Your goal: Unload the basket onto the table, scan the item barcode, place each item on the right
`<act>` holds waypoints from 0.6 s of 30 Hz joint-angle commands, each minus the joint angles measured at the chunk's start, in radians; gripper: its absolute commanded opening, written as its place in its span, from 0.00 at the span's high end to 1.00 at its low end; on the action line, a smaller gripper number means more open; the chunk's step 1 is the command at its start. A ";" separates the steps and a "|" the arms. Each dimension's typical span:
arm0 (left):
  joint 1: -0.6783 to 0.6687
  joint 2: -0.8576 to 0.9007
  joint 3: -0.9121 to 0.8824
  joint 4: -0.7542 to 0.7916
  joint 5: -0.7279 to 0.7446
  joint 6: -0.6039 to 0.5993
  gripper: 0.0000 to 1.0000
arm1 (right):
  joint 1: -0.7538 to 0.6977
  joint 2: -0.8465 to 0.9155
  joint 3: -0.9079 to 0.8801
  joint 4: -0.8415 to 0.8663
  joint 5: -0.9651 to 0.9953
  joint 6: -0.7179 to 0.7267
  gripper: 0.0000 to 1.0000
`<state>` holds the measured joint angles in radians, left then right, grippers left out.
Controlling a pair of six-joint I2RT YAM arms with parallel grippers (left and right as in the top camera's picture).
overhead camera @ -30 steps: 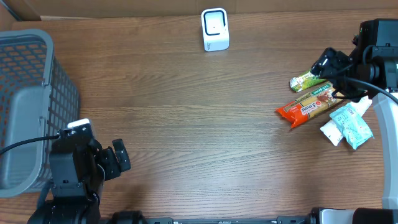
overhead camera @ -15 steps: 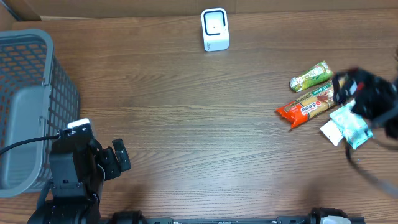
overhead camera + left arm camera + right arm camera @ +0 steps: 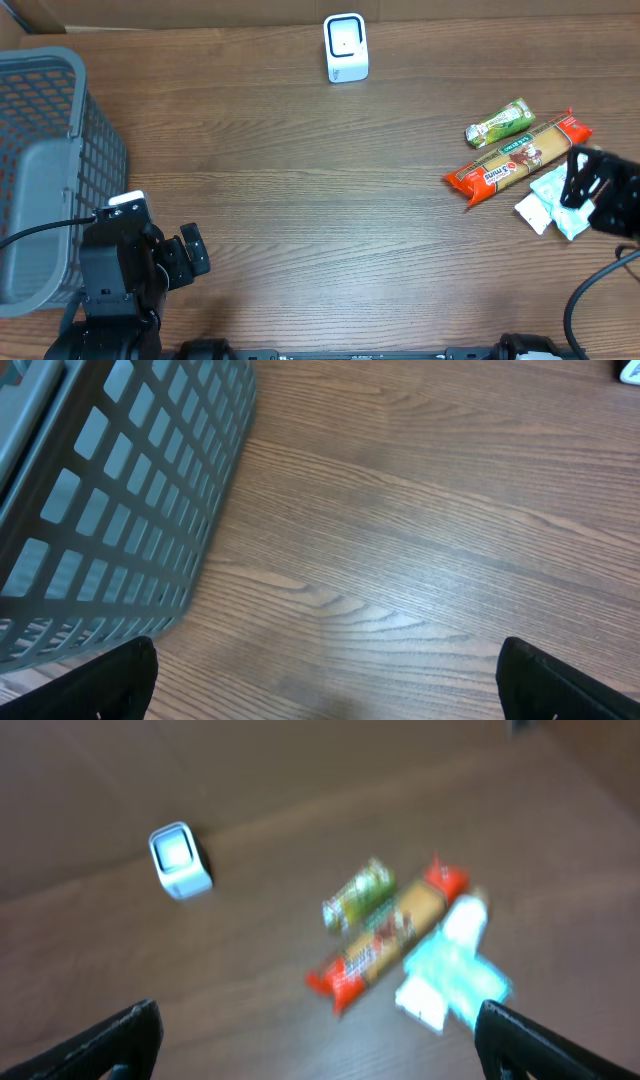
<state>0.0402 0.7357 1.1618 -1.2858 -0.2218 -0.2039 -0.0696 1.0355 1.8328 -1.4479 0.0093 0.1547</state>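
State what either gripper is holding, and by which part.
Nothing. Left gripper and right gripper are both open and empty; the orange packet lies on the table.

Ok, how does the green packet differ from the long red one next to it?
The green packet is short; the red packet is much longer. The green packet is mostly green; the red packet has red ends and a tan middle. Both lie flat on the table, slanted the same way, neither held.
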 commanded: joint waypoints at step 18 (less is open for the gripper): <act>0.005 -0.003 -0.002 0.003 -0.016 -0.010 0.00 | 0.105 -0.680 -1.438 1.398 -0.191 -0.238 0.00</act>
<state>0.0402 0.7361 1.1599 -1.2858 -0.2226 -0.2039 0.0158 0.4492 0.5526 -0.1627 -0.1692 -0.0746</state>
